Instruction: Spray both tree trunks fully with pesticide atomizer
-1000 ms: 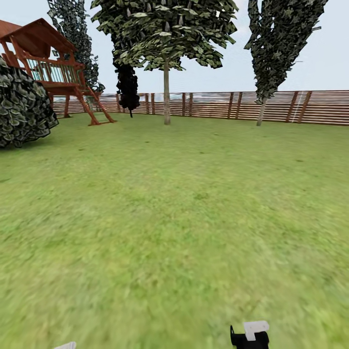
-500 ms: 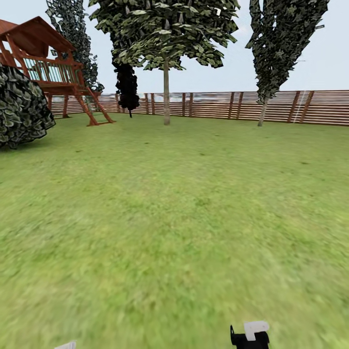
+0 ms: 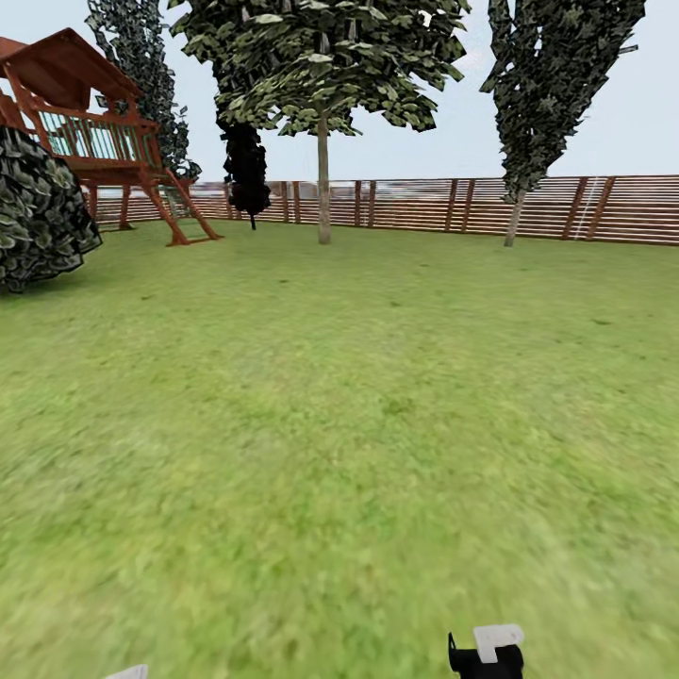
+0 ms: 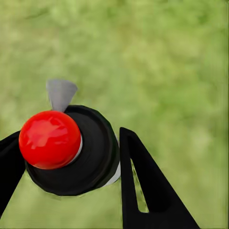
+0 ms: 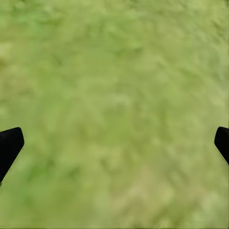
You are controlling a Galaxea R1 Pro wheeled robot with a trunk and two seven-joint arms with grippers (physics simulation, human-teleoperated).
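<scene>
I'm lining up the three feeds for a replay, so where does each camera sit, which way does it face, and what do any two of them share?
Head view: on the robot's head, facing forward and down over the lawn to a tree trunk and the fence; a white and black bit of an arm shows at the lower edge.
Left wrist view: near the left gripper, looking down its fingers at a red-capped atomizer between them.
Right wrist view: near the right gripper, facing grass; black fingertips wide apart.
Shared: grass in all three.

- Open grass floor (image 3: pixel 358 424) is seen ahead, up to the fence (image 3: pixel 528 207).
- The way is blocked at far left by a dark bush (image 3: pixel 38 212) and playhouse (image 3: pixel 104 141).
- A tree trunk (image 3: pixel 323 184) stands mid-lawn.
</scene>
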